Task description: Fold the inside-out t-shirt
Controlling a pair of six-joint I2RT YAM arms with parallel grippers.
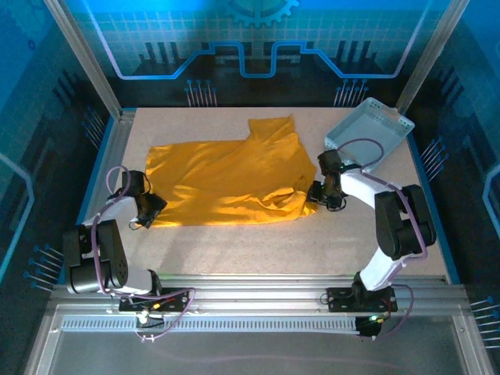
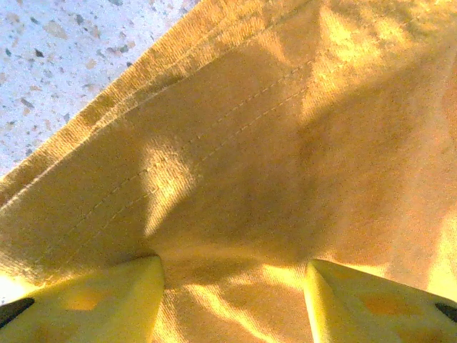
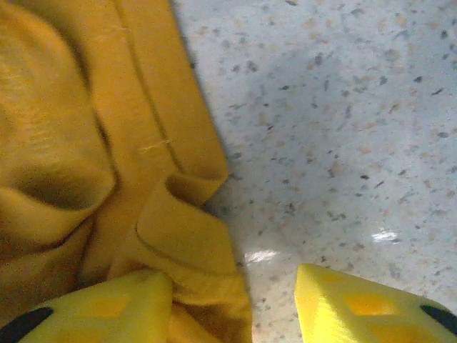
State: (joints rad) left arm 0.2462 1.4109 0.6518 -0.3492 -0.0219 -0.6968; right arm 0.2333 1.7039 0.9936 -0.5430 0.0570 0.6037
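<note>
Between left pincer (image 2: 233,270) and right pincer (image 3: 233,277), both half-open over its edges, the inside-out t-shirt (image 1: 226,180)

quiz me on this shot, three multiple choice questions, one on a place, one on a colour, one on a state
1. Where does the basket sit?
A near left corner
B far right corner of the table
C middle of the near edge
2. What colour is the t-shirt?
A mustard yellow
B navy
C white
3. How does the right pincer stand?
A shut tight
B clamped on the basket
C fingers apart, one over cloth, one over bare table
Answers: 1 B, the top view shows it at the far right edge; 2 A, the cloth is yellow in every view; 3 C, the right wrist view shows a gap between the fingers.
</note>
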